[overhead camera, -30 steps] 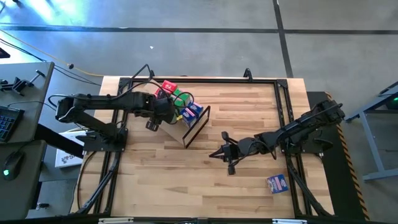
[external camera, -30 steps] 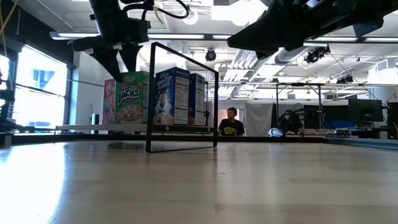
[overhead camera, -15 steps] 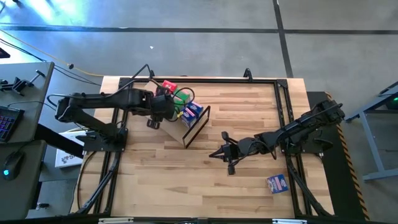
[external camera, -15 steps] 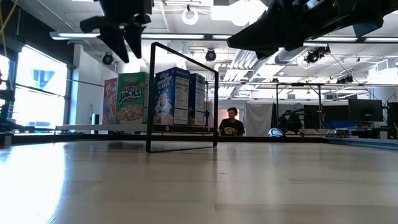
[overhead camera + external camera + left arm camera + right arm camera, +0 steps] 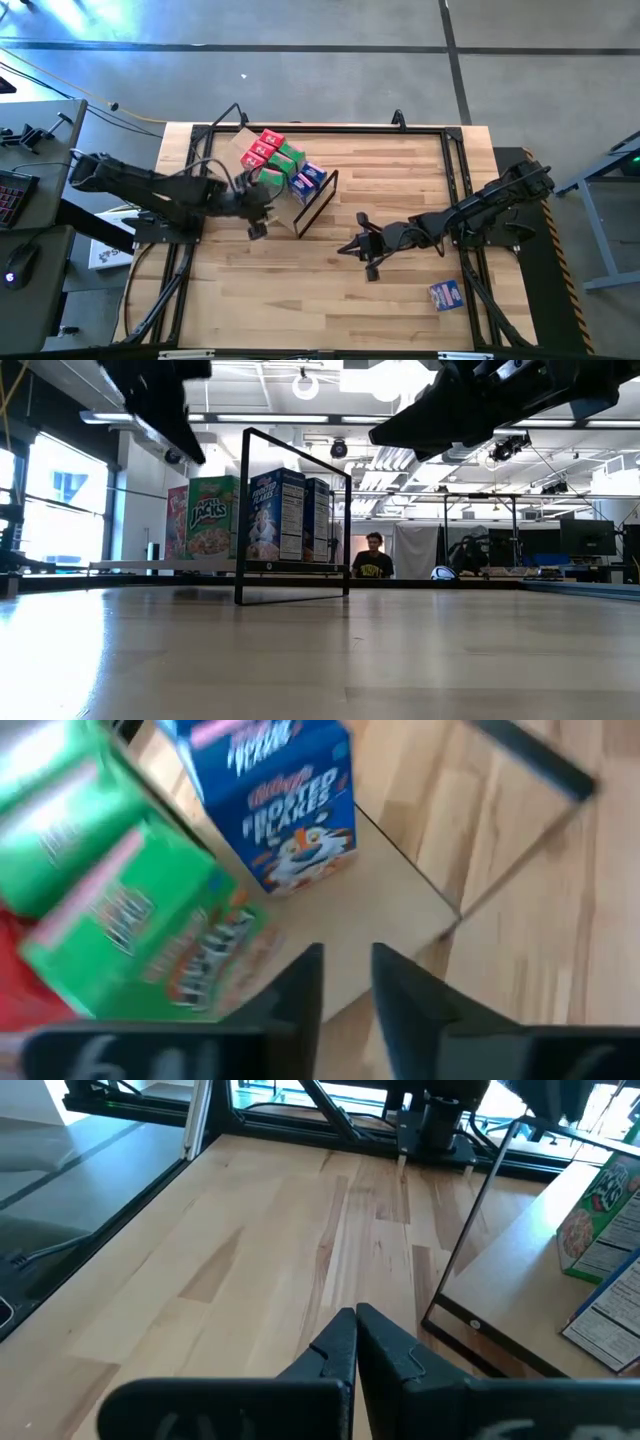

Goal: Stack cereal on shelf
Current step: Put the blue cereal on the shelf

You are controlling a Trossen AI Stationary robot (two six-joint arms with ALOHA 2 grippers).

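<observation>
Empty left jaws beside shelf (image 5: 262, 207); blue cereal box (image 5: 445, 294) apart.

Cereal boxes (image 5: 283, 165) crowd the shelf (image 5: 281, 208) behind its dark frame (image 5: 316, 203); the tabletop (image 5: 300, 290) in front seems open.

Cereal boxes (image 5: 282, 162) stand on the shelf (image 5: 277, 208); another box (image 5: 445, 294) lies far right.
</observation>
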